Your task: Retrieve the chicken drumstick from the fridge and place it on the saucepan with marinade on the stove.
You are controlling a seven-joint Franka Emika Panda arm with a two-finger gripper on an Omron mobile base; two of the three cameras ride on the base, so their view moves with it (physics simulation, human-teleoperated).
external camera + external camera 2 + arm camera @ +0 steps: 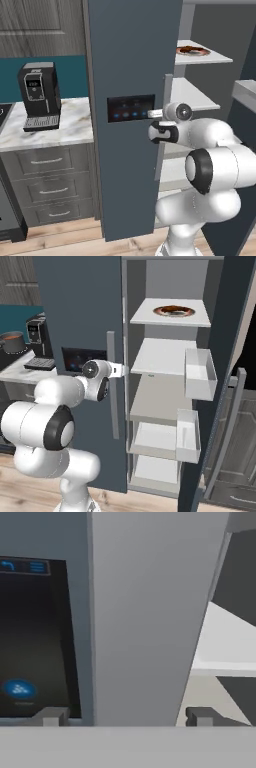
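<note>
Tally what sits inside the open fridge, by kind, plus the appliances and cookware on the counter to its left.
Plates with food in the fridge: 1, the white plate on the top shelf
Door bins: 2, upper and lower
Coffee machines: 1
Saucepans: 1
Total: 5

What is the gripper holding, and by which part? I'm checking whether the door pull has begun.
Nothing: the gripper stands open, its jaws straddling the vertical fridge door handle without clamping it.
</note>
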